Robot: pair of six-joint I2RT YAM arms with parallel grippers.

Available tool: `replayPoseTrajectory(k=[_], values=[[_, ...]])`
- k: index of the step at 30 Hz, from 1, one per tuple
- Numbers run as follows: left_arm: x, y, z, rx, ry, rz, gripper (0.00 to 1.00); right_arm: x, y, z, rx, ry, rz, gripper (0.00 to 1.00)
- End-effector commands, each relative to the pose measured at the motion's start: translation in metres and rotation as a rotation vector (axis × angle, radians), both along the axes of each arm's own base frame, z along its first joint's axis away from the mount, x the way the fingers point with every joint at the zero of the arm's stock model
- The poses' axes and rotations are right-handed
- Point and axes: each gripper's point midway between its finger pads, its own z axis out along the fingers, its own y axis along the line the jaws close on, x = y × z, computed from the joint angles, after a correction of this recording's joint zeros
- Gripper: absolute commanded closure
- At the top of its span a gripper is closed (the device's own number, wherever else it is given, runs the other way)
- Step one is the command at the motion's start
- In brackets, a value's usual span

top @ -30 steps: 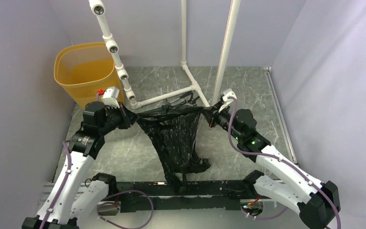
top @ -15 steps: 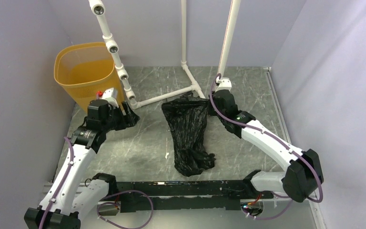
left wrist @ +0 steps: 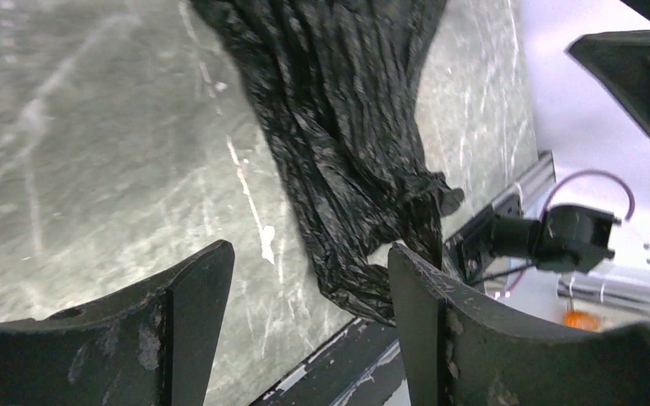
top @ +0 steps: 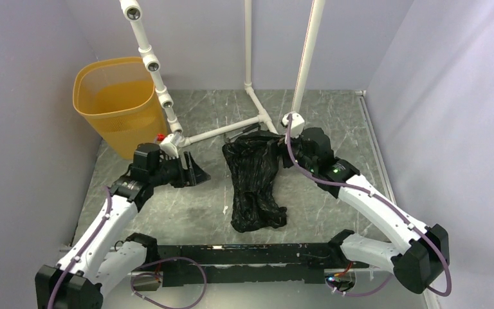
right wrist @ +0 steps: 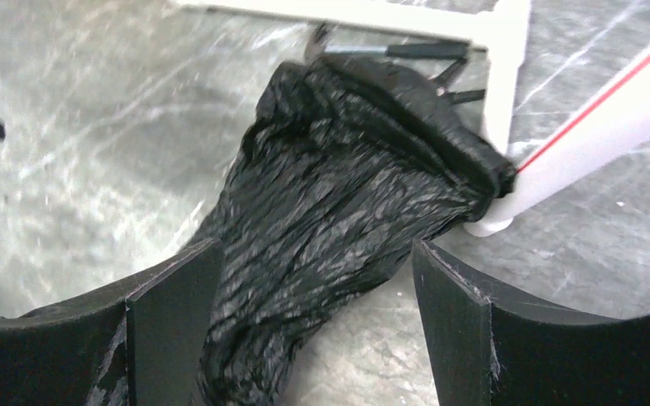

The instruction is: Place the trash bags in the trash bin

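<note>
From above, the trash bag (top: 255, 187) lies crumpled on the table (top: 167, 212) between the arms, well apart from the trash bin (top: 119, 125) in the far left corner. The left gripper (top: 194, 172) stands clear to the bag's left, and the right gripper (top: 282, 153) is at its upper right edge, perhaps touching it. The left wrist view shows jaws spread wide with nothing gripped, the bag lying beyond them. The right wrist view shows wide jaws straddling the bag without pinching it, its top bunched against a white pipe (right wrist: 584, 135).
</note>
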Motion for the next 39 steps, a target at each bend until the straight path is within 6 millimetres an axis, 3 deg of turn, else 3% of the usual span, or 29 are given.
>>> replayPoseTrajectory(k=[1,4,10,16,20,26,29,33,39], values=[[-0.004,-0.033,0.019,-0.033,-0.076,-0.15,0.28,-0.025,0.008,-0.019,-0.076,-0.029,0.219,0.14],[-0.009,-0.053,0.016,0.003,-0.07,-0.214,0.28,-0.043,0.019,-0.029,-0.068,0.029,0.338,0.15],[-0.017,-0.097,0.004,0.001,-0.063,-0.28,0.29,-0.035,0.014,-0.069,-0.133,0.214,0.283,0.17],[-0.051,-0.13,0.007,0.002,-0.078,-0.44,0.29,-0.051,0.023,-0.091,-0.097,0.315,0.402,0.25],[-0.08,-0.147,0.009,0.073,-0.085,-0.561,0.3,-0.062,0.029,-0.084,-0.044,0.265,0.472,0.27],[-0.114,-0.157,-0.013,0.168,-0.053,-0.595,0.3,-0.08,0.029,-0.077,0.011,0.174,0.542,0.27],[-0.124,-0.156,-0.029,0.247,-0.047,-0.58,0.29,-0.074,0.026,-0.074,0.013,0.134,0.492,0.25],[-0.137,-0.163,-0.043,0.313,-0.06,-0.557,0.26,-0.065,0.021,-0.069,0.028,0.098,0.414,0.19],[-0.129,-0.18,-0.067,0.351,-0.107,-0.382,0.28,-0.057,0.01,-0.068,0.021,0.049,0.334,0.11]])
